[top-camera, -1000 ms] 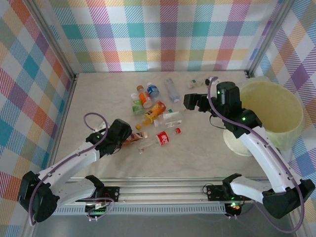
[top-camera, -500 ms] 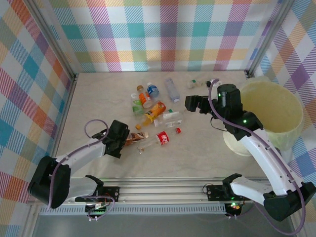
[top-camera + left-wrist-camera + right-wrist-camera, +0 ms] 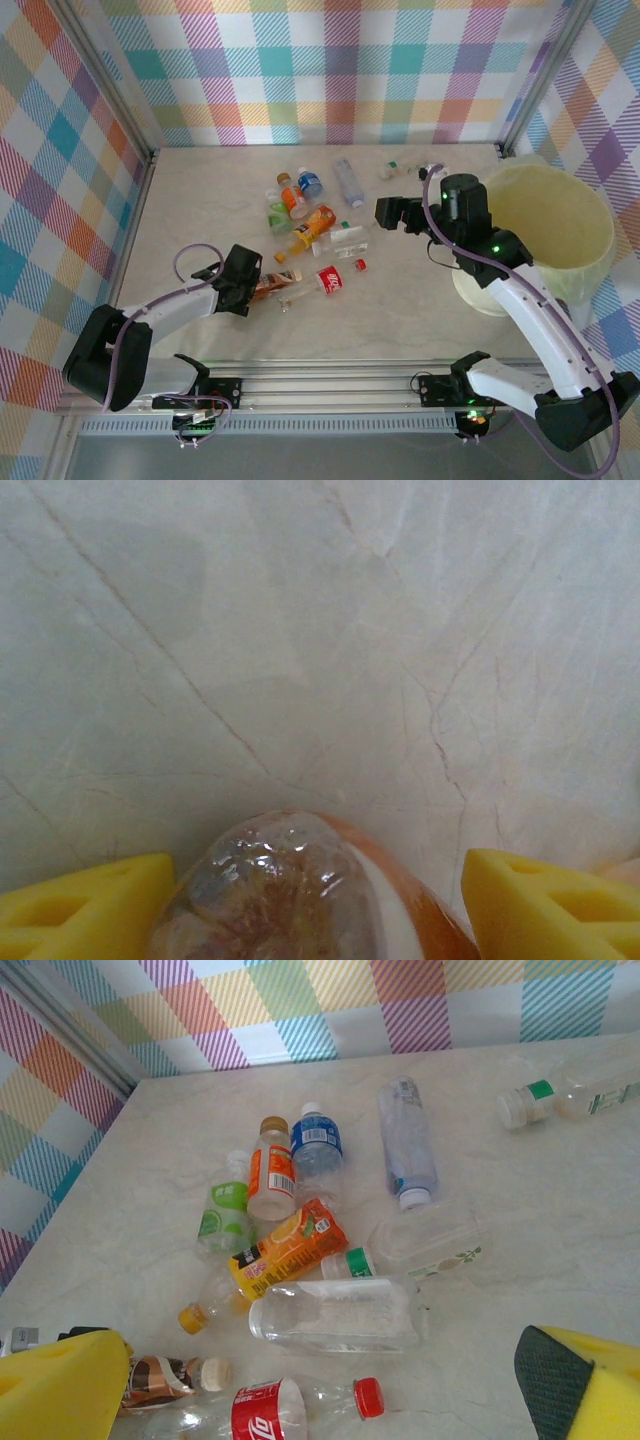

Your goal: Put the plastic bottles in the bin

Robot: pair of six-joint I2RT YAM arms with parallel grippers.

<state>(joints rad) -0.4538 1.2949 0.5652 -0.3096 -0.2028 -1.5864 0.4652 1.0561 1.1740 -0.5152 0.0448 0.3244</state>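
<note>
At the right edge of the pale marbled worktop, the large round yellow-green plastic bin is stood upright. The small clear plastic bottles are scattered mid-worktop, well apart from it. Between them the right pincer is held wide. A brown orange-labelled bottle is being closed on by the left pincer.

A pale, marbled tabletop carries the bin on its right side. Left of the bin, well apart from it, the plastic bottles lie scattered on their sides. Two small clear ones lie nearer the bin.
</note>
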